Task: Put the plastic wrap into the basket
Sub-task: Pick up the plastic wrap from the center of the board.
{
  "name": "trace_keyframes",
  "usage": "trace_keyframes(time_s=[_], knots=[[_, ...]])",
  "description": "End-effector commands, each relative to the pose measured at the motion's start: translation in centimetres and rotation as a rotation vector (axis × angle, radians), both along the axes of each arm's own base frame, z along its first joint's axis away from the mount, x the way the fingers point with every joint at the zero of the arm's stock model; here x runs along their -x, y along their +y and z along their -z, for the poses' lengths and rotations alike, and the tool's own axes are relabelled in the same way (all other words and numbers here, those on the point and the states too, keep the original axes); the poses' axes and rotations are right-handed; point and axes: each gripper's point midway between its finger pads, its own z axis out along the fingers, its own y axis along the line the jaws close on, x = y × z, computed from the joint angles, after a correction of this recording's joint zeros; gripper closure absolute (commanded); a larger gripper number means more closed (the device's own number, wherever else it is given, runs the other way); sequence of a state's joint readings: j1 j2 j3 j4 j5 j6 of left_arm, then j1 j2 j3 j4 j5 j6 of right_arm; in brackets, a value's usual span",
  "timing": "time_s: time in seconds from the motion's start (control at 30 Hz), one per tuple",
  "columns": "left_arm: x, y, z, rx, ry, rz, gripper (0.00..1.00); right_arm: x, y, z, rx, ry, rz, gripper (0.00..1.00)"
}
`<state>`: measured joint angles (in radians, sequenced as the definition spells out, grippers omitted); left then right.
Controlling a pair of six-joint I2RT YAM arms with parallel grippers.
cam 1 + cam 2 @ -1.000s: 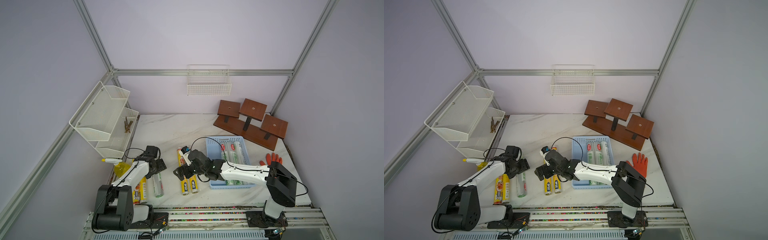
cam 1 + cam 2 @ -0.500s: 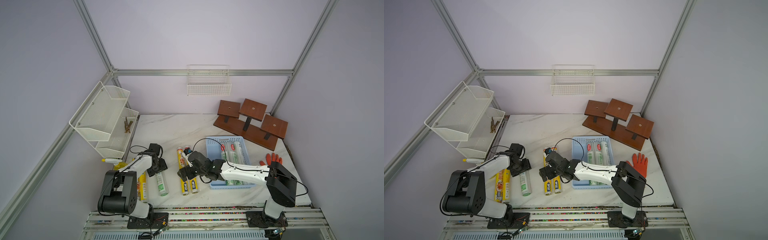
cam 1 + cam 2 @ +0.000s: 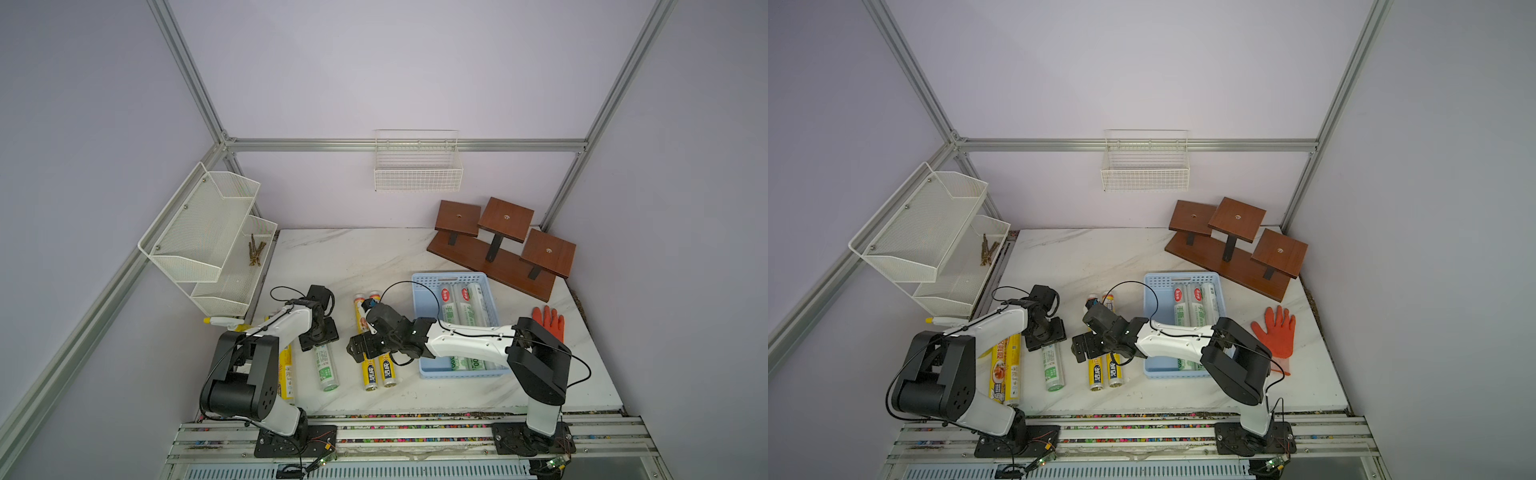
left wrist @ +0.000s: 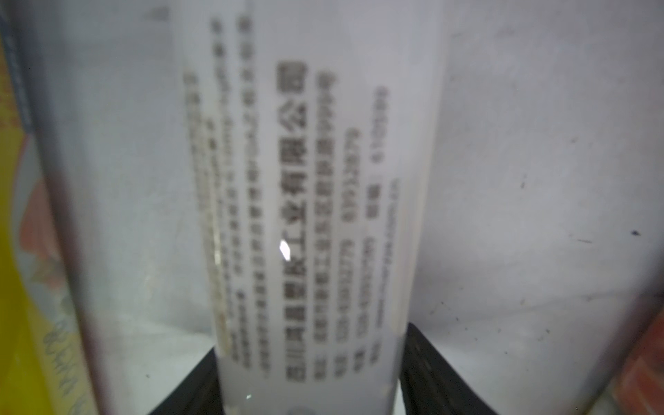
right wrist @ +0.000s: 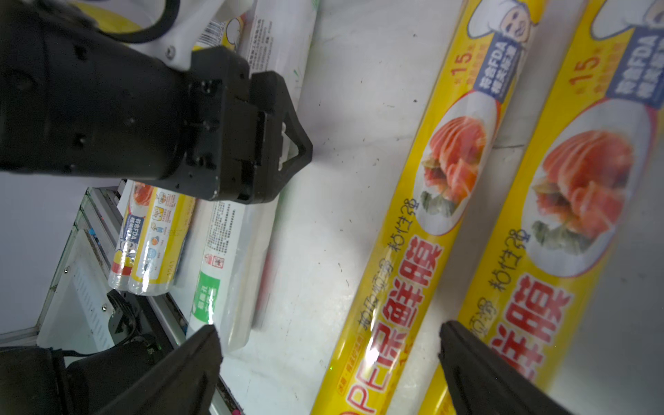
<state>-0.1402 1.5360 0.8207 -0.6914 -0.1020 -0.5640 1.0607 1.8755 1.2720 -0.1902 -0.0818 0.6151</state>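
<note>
The left tool [image 3: 320, 340] seems to be still closing around the middle of a white roll [image 3: 326, 368] lying on the surface [image 3: 374, 257], low enough to lift it. The right tool [image 3: 365, 347] hangs wide astride one of two yellow rolls [image 3: 376, 374] beside the basket [image 3: 451, 275], lined up to take it. Three rolls [image 3: 463, 307] already lie in the basket; a second ago the left tool stood wider and a little higher, while the right has barely shifted.

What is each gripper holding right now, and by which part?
The left gripper is still closing around the white-green roll across its body, partway along; it lies on the table. The right gripper is open, holding nothing.
</note>
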Motion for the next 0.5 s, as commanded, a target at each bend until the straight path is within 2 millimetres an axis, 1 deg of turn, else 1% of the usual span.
trace_keyframes(time_s=[0.0, 0.1, 0.2, 0.3, 0.4, 0.47], knots=[[0.8, 0.3, 0.0, -0.03, 0.037, 0.002, 0.27, -0.9, 1.0, -2.0, -0.067, -0.015, 0.041, 0.01], [0.4, 0.6, -0.1, -0.053, 0.036, 0.006, 0.27, -0.4, 1.2, -2.0, -0.076, 0.01, 0.028, 0.01], [0.0, 0.7, -0.1, -0.062, 0.035, 0.008, 0.3, -0.3, 1.1, -1.9, -0.07, 0.017, 0.025, 0.01], [-0.1, 0.2, 0.5, -0.045, 0.046, 0.044, 0.32, -0.1, 0.7, -1.8, -0.055, 0.021, 0.029, 0.01], [0.0, 0.5, 0.7, -0.054, 0.053, 0.042, 0.36, 0.0, 0.1, -1.9, -0.041, 0.021, 0.033, 0.01], [-0.1, 0.1, 0.8, -0.031, 0.044, 0.043, 0.38, -0.1, -0.4, -2.5, -0.045, 0.007, 0.045, 0.01]])
